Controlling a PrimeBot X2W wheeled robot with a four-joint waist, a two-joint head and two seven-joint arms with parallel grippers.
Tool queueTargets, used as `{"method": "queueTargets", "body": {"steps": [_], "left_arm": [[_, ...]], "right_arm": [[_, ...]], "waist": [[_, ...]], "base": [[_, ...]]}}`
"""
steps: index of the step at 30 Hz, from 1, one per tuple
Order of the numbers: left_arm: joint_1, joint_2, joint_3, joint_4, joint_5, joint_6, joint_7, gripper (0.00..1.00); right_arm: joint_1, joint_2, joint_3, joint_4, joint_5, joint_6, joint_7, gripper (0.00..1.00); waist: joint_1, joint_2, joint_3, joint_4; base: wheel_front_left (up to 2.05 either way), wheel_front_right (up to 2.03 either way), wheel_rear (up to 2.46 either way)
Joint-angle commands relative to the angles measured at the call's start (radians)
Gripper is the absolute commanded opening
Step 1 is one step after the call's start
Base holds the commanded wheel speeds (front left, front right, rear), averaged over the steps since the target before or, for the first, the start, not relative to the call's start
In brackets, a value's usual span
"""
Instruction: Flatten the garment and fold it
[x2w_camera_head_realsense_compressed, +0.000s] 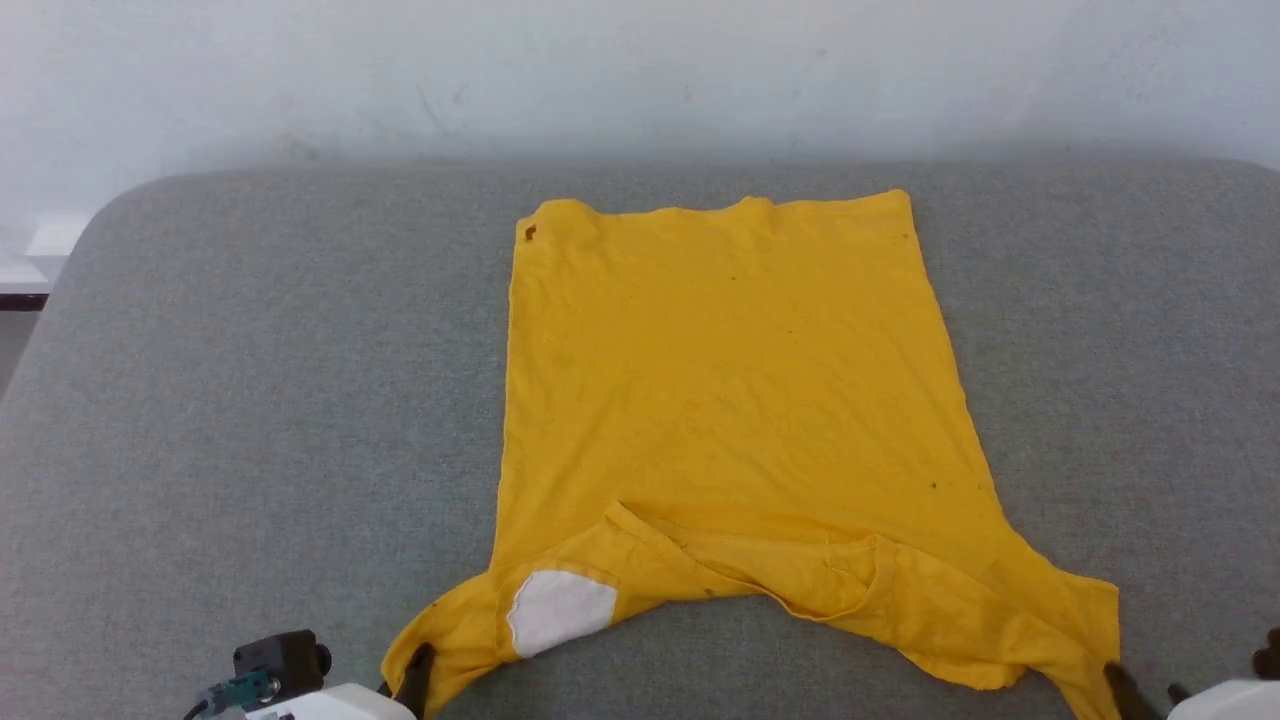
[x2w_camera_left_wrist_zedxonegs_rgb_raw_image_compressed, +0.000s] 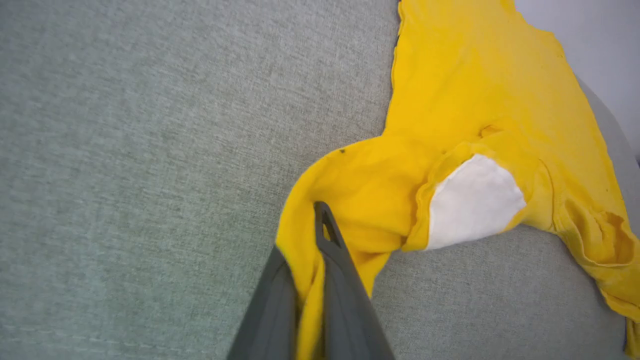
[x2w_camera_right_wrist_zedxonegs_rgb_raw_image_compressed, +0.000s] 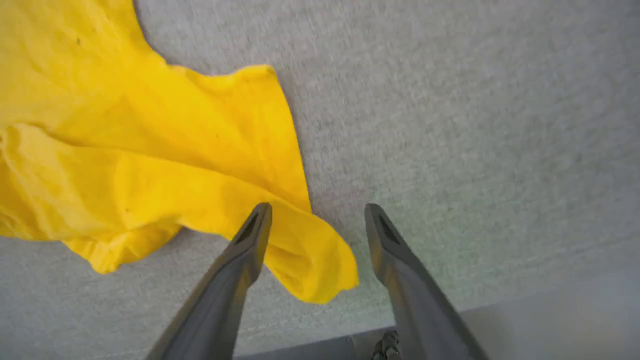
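Note:
The garment (x2w_camera_head_realsense_compressed: 730, 380), a yellow T-shirt, lies mostly flat on the grey padded surface, hem at the far end and sleeves toward me. A small hole (x2w_camera_head_realsense_compressed: 529, 233) shows at the far left hem corner. The collar area is folded over and bunched, and a white patch (x2w_camera_head_realsense_compressed: 560, 610) shows beside the near left sleeve. My left gripper (x2w_camera_head_realsense_compressed: 415, 678) is shut on that sleeve's tip, with yellow cloth pinched between its fingers (x2w_camera_left_wrist_zedxonegs_rgb_raw_image_compressed: 345, 280). My right gripper (x2w_camera_right_wrist_zedxonegs_rgb_raw_image_compressed: 319, 210) is open, its fingers either side of the right sleeve's end (x2w_camera_right_wrist_zedxonegs_rgb_raw_image_compressed: 305, 265), low over the surface. The printed face is hidden.
The grey fabric table (x2w_camera_head_realsense_compressed: 250, 400) spreads wide on both sides of the shirt. A white wall (x2w_camera_head_realsense_compressed: 640, 70) stands behind it. The table's near edge (x2w_camera_right_wrist_zedxonegs_rgb_raw_image_compressed: 525, 310) runs just under my right gripper. A white ledge (x2w_camera_head_realsense_compressed: 45, 250) sits beyond the far left corner.

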Motion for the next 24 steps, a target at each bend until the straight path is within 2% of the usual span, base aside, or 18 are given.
{"method": "queueTargets", "body": {"steps": [1, 8, 12, 16, 24], "left_arm": [[0.009, -0.004, 0.003, -0.007, -0.002, -0.007, -0.008, 0.0], [-0.01, -0.01, -0.012, -0.039, 0.003, -0.007, -0.008, 0.0], [-0.025, -0.024, -0.017, -0.055, -0.01, -0.011, -0.006, 0.0], [-0.043, -0.028, -0.027, -0.064, -0.006, -0.014, -0.004, 0.0], [-0.107, -0.049, -0.054, -0.081, 0.002, -0.027, -0.012, 0.0]], "right_arm": [[-0.014, 0.002, 0.002, -0.03, -0.012, -0.002, -0.032, 1.0], [-0.099, -0.005, 0.032, -0.15, -0.07, -0.002, -0.207, 1.0], [-0.206, -0.059, 0.078, -0.151, -0.084, -0.002, -0.296, 1.0], [-0.315, -0.103, 0.093, -0.094, -0.085, -0.002, -0.326, 1.0], [-0.663, -0.209, 0.103, 0.165, -0.054, -0.002, -0.316, 1.0]], "waist": [[0.0, 0.0, -0.004, 0.006], [0.0, 0.0, 0.009, 0.045], [0.0, 0.0, 0.031, 0.076], [0.0, 0.0, 0.06, 0.105], [0.0, 0.0, 0.187, 0.201]], "base": [[0.0, 0.0, 0.0], [0.0, 0.0, 0.0], [0.0, 0.0, 0.0], [0.0, 0.0, 0.0], [0.0, 0.0, 0.0]]}}
